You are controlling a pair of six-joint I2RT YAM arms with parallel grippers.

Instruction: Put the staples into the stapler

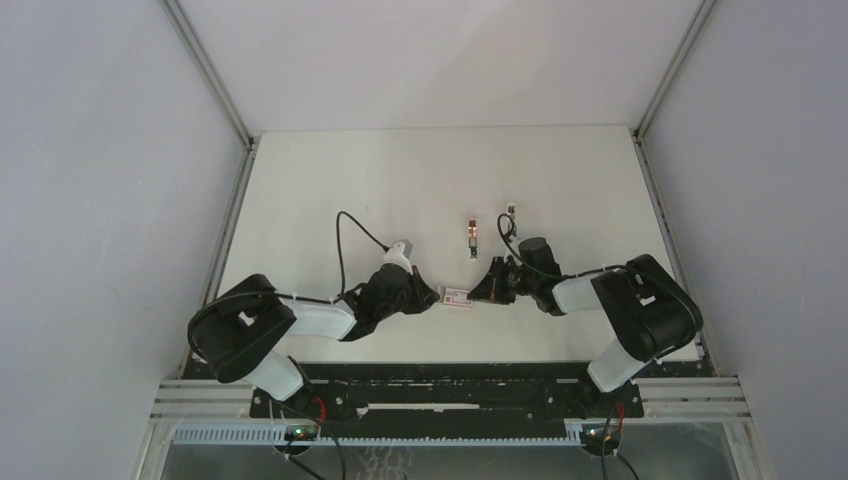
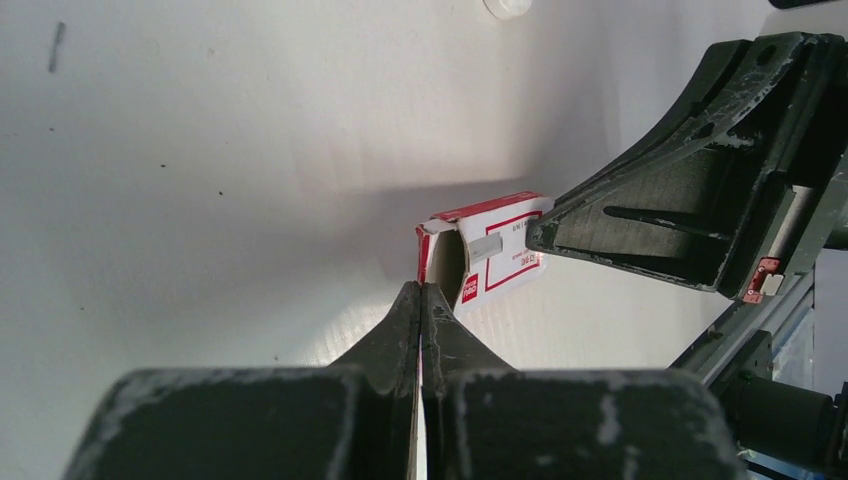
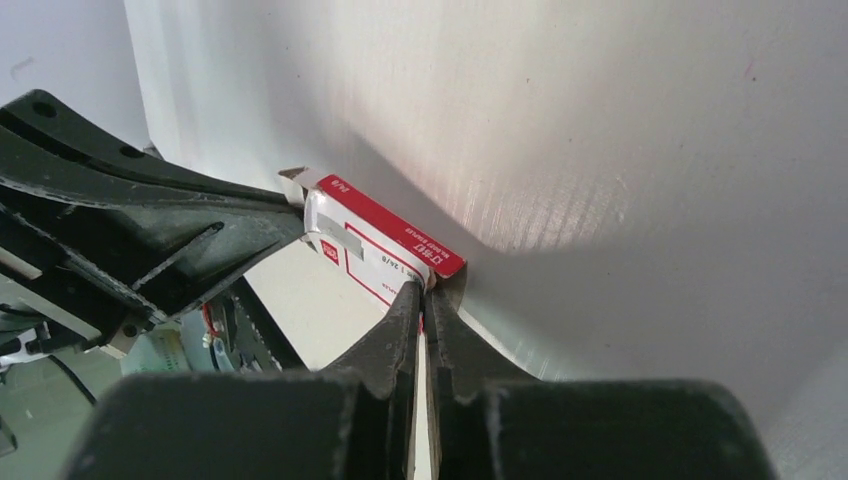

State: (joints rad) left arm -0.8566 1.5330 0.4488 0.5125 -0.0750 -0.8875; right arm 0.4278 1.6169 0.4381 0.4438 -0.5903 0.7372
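Observation:
The tiny red-and-white staple carton (image 1: 457, 295) is held between both arms. My left gripper (image 2: 421, 291) is shut on the thin red edge at one end of the carton (image 2: 492, 250). From the opposite end, my right gripper (image 3: 422, 291) is shut on the edge of the carton (image 3: 375, 235). Each wrist view shows the other arm's fingers (image 2: 640, 225) (image 3: 150, 235) at the far end. The staples are hidden inside the carton. A small orange-red stapler (image 1: 473, 238) lies just beyond, apart from both grippers.
A second small stapler (image 1: 510, 215) lies to the right of the first. White walls with metal corner rails (image 1: 240, 180) bound the table (image 1: 420, 180) on the left, right and back. The left arm's cable (image 1: 350, 235) loops above the table.

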